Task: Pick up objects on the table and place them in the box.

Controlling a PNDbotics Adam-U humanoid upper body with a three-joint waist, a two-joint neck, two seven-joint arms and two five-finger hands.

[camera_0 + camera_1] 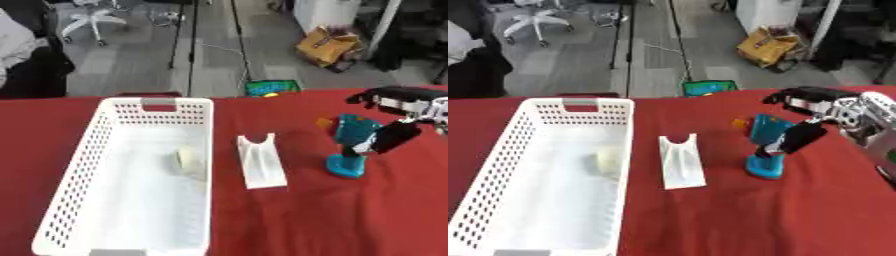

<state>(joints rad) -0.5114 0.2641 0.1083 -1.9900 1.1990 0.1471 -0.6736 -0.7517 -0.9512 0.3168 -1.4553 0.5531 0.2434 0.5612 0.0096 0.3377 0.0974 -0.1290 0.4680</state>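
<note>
Red tabletop [332,220] fills the lower part of both views; behind its far edge is grey floor with a white office chair [92,20], a yellow-brown bag [328,46] and a green item [271,87] just past the edge. White perforated basket [87,150] sits along the left side of the tabletop, long axis running near to far, grey handle at the far end. Inside it, near the right wall about midway, lies a pale cream roundish object [190,161]; can't make out what it is. Just right of the basket, apart from it, a white block with a curved notch [682,162] lies flat on the cloth. Right of that stands a teal tool-shaped object [766,145], upright on its wider base, with a small orange bit at its far-left top. Right hand [802,135] comes in from the right edge: a dark finger or thumb lies across the near-right side of the teal object, another dark finger reaches out above it toward the far edge. Looks touching, but the hand is open, not closed round it. Right eye view shows the silver wrist and forearm [868,122] much more fully; left eye view cuts them off at the frame edge. Left hand is in neither view.
</note>
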